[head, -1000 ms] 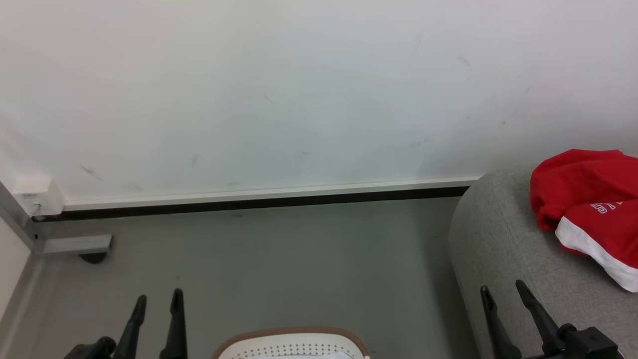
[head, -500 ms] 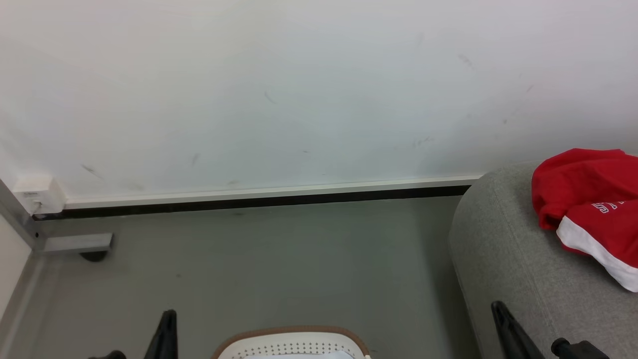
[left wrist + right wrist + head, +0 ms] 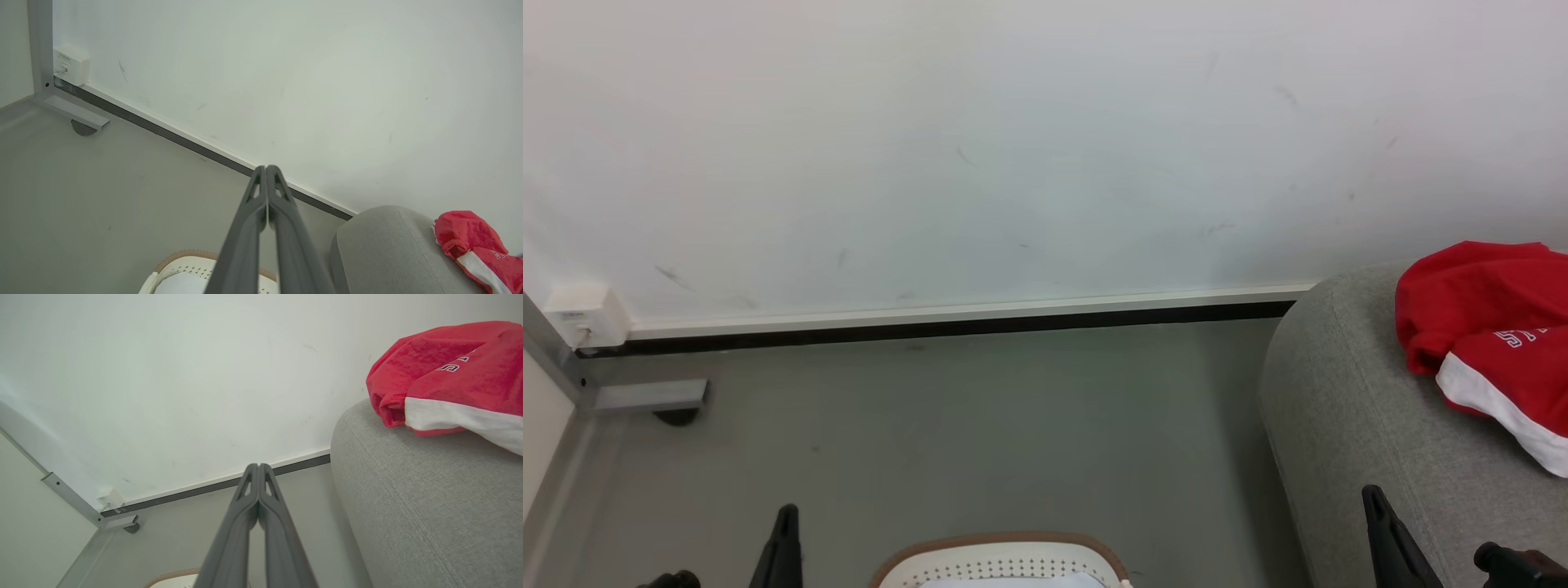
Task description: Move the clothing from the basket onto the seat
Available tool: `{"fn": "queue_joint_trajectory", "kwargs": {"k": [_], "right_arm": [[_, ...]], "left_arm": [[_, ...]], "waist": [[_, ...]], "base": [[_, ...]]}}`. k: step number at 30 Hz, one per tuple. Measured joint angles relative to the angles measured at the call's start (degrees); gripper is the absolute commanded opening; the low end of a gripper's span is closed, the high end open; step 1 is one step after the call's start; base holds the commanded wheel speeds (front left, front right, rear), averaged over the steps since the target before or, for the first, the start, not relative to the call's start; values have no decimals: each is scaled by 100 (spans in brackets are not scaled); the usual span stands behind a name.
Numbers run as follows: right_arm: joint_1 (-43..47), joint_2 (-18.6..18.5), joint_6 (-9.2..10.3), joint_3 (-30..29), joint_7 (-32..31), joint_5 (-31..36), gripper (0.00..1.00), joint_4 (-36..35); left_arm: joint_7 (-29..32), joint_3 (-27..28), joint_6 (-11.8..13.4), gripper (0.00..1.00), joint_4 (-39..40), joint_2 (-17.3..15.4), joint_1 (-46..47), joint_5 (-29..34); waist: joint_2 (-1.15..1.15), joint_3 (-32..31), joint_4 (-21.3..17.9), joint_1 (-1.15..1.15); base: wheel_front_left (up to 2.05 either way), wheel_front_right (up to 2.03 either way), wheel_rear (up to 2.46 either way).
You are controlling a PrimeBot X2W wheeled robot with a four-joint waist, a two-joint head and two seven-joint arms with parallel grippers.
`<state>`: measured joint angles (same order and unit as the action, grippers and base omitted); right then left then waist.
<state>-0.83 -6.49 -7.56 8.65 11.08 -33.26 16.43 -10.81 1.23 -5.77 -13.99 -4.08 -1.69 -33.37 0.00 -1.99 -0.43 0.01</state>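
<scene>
Resting on the seat (image 3: 1356,425), the red clothing (image 3: 1486,327) lies near its rounded edge. Closed and empty: left end effector (image 3: 266,168), right end effector (image 3: 258,465). Risk: a careless sweep could drag fabric floorward; basket (image 3: 1005,541) contents unclear.

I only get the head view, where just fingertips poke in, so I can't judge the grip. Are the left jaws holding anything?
Observer: No; the left wrist view shows the left jaws pressed together, nothing between them.
Operator: And the right?
Observer: The right wrist view shows the right jaws shut too, empty.
Operator: Any red in the basket?
Observer: The left wrist view shows slightly more of the basket: pale inside, no red in that part.
</scene>
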Motion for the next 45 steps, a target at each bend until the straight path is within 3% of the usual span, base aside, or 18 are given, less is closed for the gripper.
{"fn": "queue_joint_trajectory", "kwargs": {"k": [21, 45], "right_arm": [[-137, 86, 0, -374, -455, -1692, 0, -68], [-257, 144, 0, -734, -877, -3174, 0, -132]], "left_arm": [[475, 141, -33, 0, 2, 36, 190, -1611], [924, 266, -80, 0, 0, 68, 390, -3100]], "waist": [[0, 41, 8, 0], [0, 88, 17, 0]], "base": [[0, 0, 0], [0, 0, 0]]}}
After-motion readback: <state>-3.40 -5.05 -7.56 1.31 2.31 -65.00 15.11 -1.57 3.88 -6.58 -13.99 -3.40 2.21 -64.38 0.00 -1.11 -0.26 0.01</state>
